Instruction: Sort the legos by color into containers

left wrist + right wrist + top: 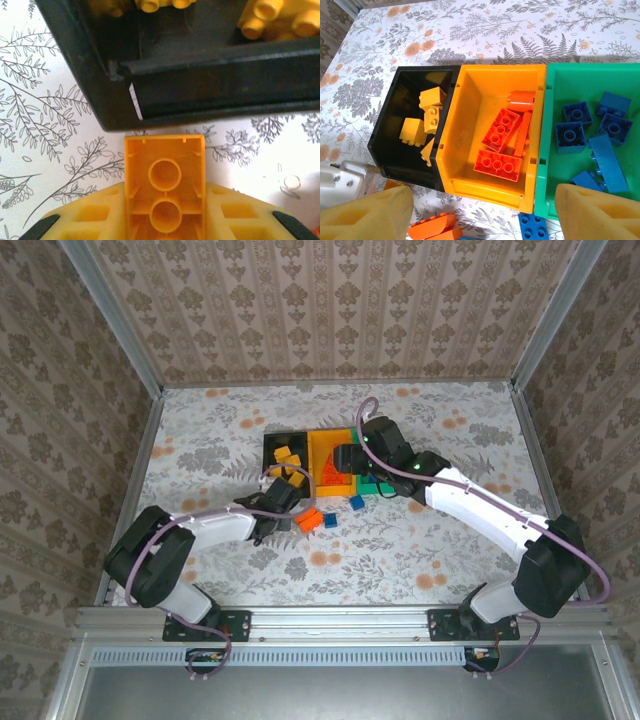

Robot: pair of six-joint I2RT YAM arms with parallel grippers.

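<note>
**Yellow brick (165, 165) caught beside the black bin (200, 85)**

The left gripper (165, 212) was clamped on the brick, hollow underside facing its camera, just short of the bin's outer wall. The right gripper (485, 212) hung over the orange bin (470, 95) and green bin (580, 80), fingers spread wide, holding nothing.

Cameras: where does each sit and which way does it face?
Top external: above, behind the bases, looking down at the table; both arms show.
Left wrist: low, facing the black bin's wall; left gripper shut on a yellow brick.
Right wrist: above the three bins, looking down; open right gripper.
Wrist views share the black bin.
</note>
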